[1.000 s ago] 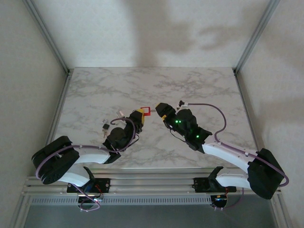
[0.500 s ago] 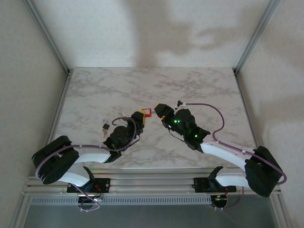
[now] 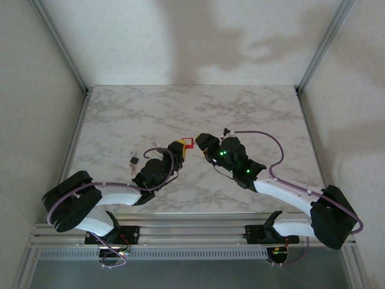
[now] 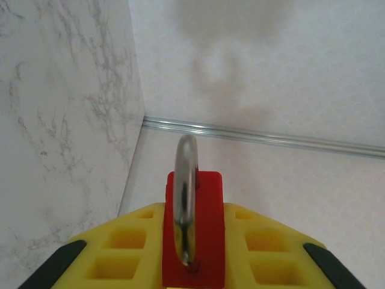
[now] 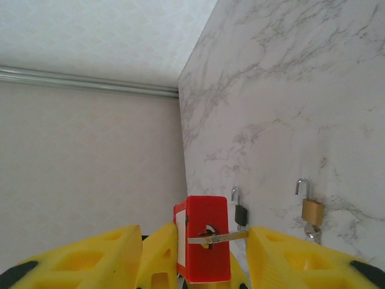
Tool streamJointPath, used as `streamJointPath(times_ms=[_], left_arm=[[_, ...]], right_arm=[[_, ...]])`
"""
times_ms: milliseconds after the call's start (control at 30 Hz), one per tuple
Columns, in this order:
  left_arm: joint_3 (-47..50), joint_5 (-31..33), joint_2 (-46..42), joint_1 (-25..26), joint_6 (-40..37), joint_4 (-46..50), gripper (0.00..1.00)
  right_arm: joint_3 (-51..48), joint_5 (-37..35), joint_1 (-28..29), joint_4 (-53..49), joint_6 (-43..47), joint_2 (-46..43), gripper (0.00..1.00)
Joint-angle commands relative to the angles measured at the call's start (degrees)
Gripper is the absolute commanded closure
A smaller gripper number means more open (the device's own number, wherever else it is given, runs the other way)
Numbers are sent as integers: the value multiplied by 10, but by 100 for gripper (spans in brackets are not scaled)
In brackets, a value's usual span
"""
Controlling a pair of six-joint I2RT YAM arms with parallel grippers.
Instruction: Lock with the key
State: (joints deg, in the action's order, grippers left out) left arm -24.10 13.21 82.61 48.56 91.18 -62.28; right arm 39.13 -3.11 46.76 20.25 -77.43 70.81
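Left gripper (image 3: 181, 146) is clamping the red padlock (image 4: 207, 241), holding it mid-table between the arms. Right gripper (image 3: 200, 140) is sitting open around the key (image 5: 218, 238) in its keyhole. Risk: an off-centre pinch skewing the key and jamming the turn.

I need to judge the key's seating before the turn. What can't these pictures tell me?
- Right wrist: the key ends against a finger of the right gripper; whether it is pinched is unclear.
- Left wrist: the red padlock is cut off by the bottom edge; its shackle shows edge-on, open or closed unclear.
- Top external: the spare padlocks are too small to read.
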Motion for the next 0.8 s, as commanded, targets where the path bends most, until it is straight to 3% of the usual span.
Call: streamJointPath(times_ms=[0,767], left_arm=[[-16,-16,3,-2,8,-7,100],[-14,-18,-9,-3,8,11,100]], right_arm=[[18,6,4,-7,-2,8,53],[17,13,4,-1,-7,26,67]])
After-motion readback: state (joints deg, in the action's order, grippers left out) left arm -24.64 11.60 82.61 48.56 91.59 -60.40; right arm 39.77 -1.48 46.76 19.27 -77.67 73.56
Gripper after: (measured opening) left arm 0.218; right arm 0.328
